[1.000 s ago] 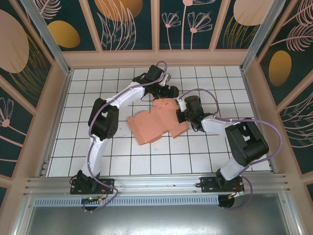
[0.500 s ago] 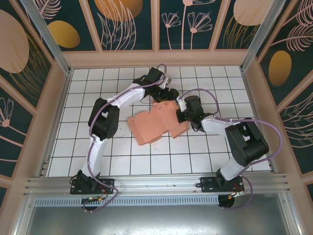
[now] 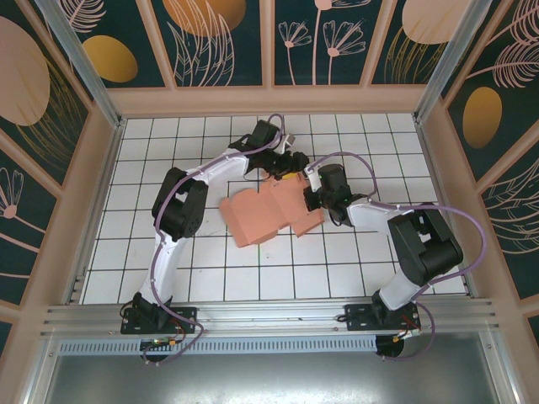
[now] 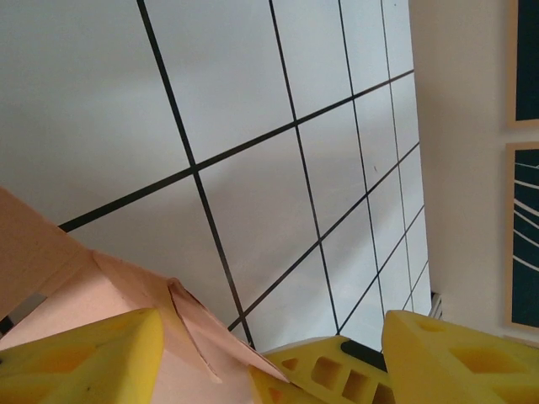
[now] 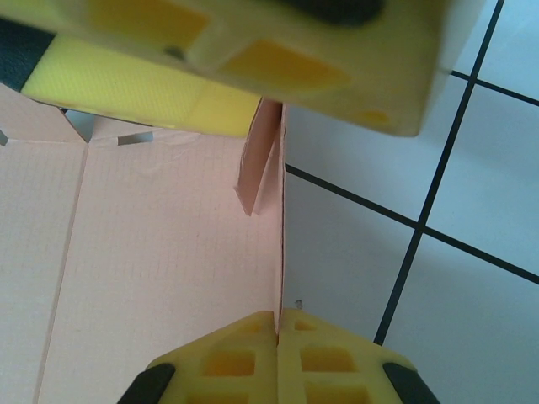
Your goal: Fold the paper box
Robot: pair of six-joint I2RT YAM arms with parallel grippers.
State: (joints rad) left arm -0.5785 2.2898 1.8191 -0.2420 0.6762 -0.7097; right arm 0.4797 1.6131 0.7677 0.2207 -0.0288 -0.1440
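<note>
The paper box is a salmon-pink creased sheet lying mid-table, mostly flat. My right gripper is at its right edge. In the right wrist view the right gripper is shut on the card's upright edge, with the paper box spreading to the left. My left gripper hangs over the sheet's far edge. In the left wrist view the left gripper has its jaws apart. A raised flap of the paper box stands between them, close to the left finger.
White tiled floor stretches to the left of the sheet and toward the near edge. Peach-framed walls close in the table at the back and on both sides. In the right wrist view the left gripper's yellow finger hangs just above the card edge.
My left gripper has moved right and down onto the sheet's far flap, and its jaws have narrowed. The right gripper has kept its grip and has not moved.
</note>
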